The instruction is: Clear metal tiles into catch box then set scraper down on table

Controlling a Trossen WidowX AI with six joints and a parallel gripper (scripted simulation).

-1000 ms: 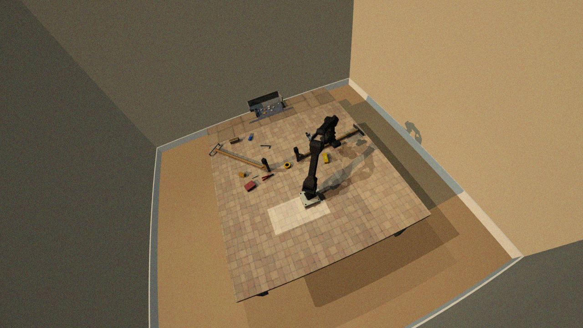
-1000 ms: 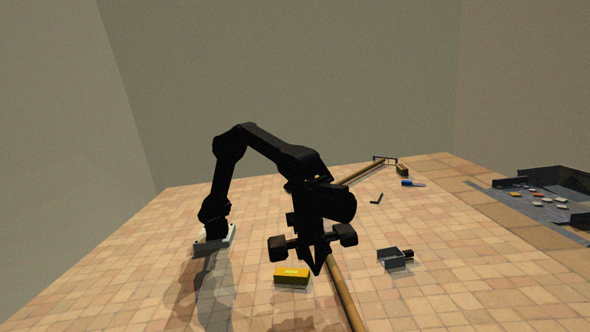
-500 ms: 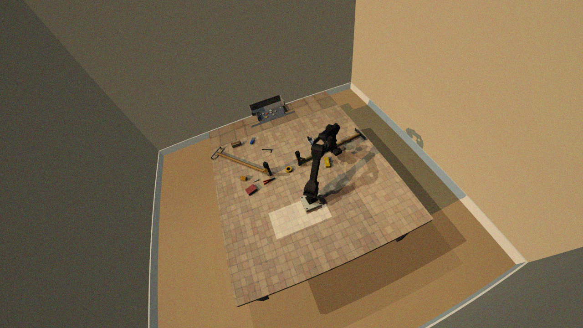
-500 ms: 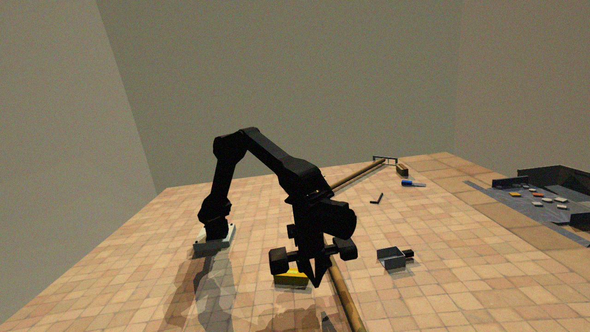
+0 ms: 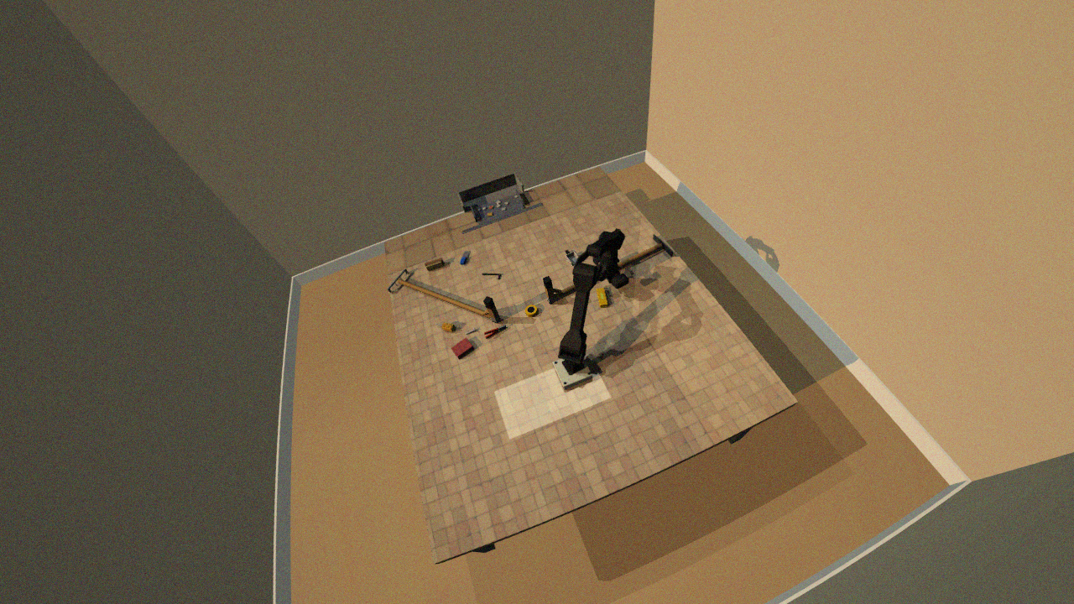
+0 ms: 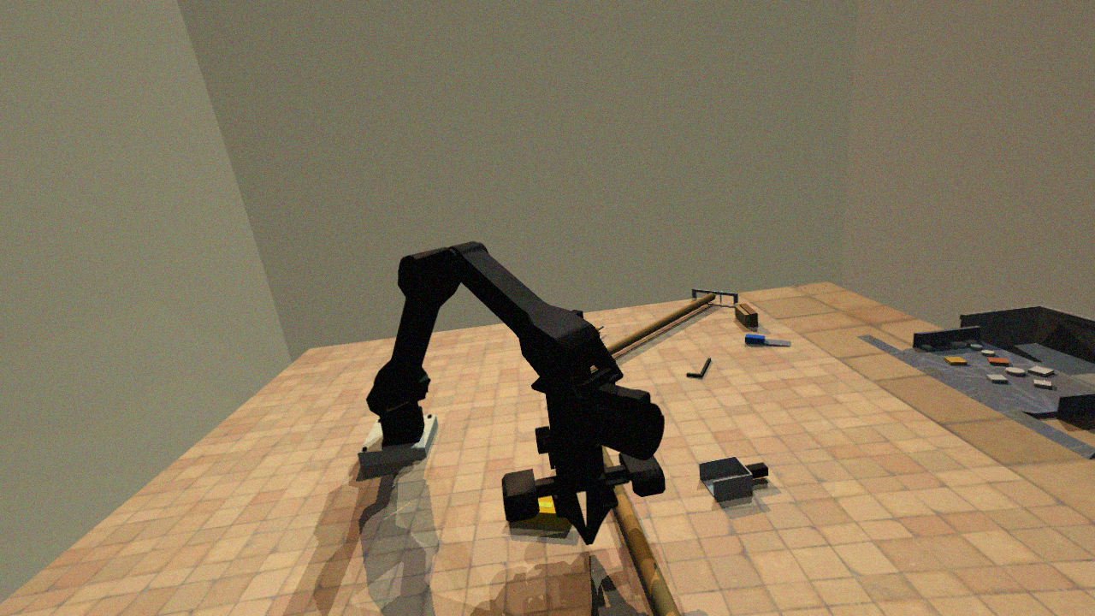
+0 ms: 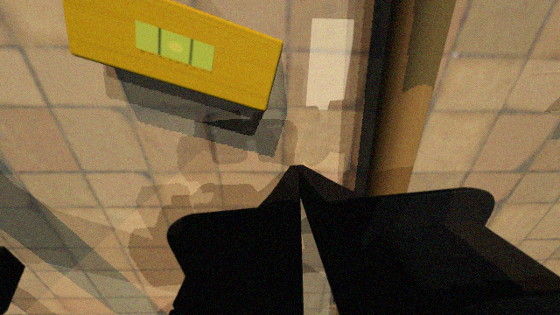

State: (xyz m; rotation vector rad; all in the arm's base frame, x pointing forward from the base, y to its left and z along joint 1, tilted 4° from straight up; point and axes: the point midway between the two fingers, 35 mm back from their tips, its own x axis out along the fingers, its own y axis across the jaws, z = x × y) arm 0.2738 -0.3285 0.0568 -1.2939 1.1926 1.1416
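My gripper (image 5: 611, 282) (image 6: 589, 535) (image 7: 296, 171) is shut on nothing, its tips low over the table. A long wooden-handled scraper (image 5: 638, 258) (image 6: 640, 553) (image 7: 400, 131) lies on the table just right of the fingers in the wrist view, not between them. Its dark head (image 5: 664, 246) points to the table's right edge. The steel bench plate (image 5: 480, 223) (image 6: 956, 387) lies at the far edge with several small metal tiles (image 5: 499, 202) (image 6: 995, 367) on it. The dark catch box (image 5: 492, 186) (image 6: 1018, 322) stands at its far end.
A yellow spirit level (image 5: 602, 297) (image 6: 546, 504) (image 7: 175, 52) lies just left of the fingers. A small grey open box (image 6: 725, 478) sits to the right. A second long-handled tool (image 5: 443, 296) (image 6: 658, 325) lies farther left. A tape roll (image 5: 530, 309), pliers (image 5: 493, 330), a red block (image 5: 462, 347) and an allen key (image 6: 702, 370) are scattered about.
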